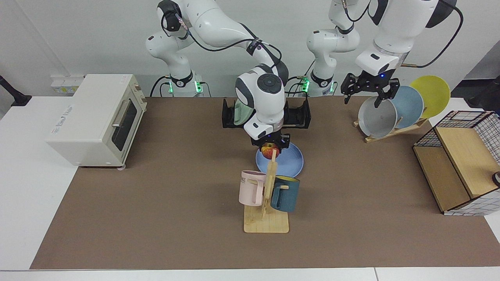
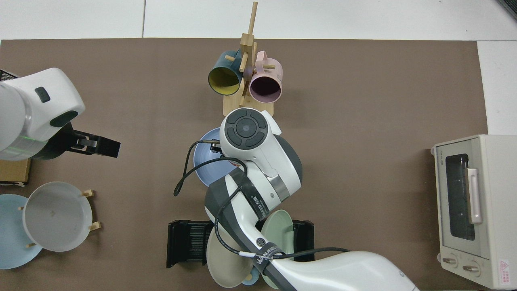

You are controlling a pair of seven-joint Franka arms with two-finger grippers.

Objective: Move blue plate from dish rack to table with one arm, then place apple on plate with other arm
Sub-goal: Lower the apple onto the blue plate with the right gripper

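Desk (image 1: 164, 242) w/ brown mat. Dish rack (image 1: 300, 115) at 12 o'clock of mat centre in facing view, green plate (image 1: 240, 113) slotted in. Blue plate (image 1: 291, 162) flat on mat, just in front of rack. Right end effector (image 1: 270, 148) over plate's 9 o'clock side, clamped on apple (image 1: 268, 150). Left end effector (image 1: 369, 88) raised above grey plate (image 1: 377, 117) at 2 o'clock, fingers spread, nothing held, arm waiting.

Facing view: across the table (image 1: 23, 164) from both arm bases, raised, angled down, wide enough for whole mat. Top view: straight down, closer, turned opposite w/ toaster oven (image 2: 468, 210) at its right. Shared: mug tree (image 1: 269, 183), blue plate (image 2: 202, 161), dish rack (image 2: 190, 242).
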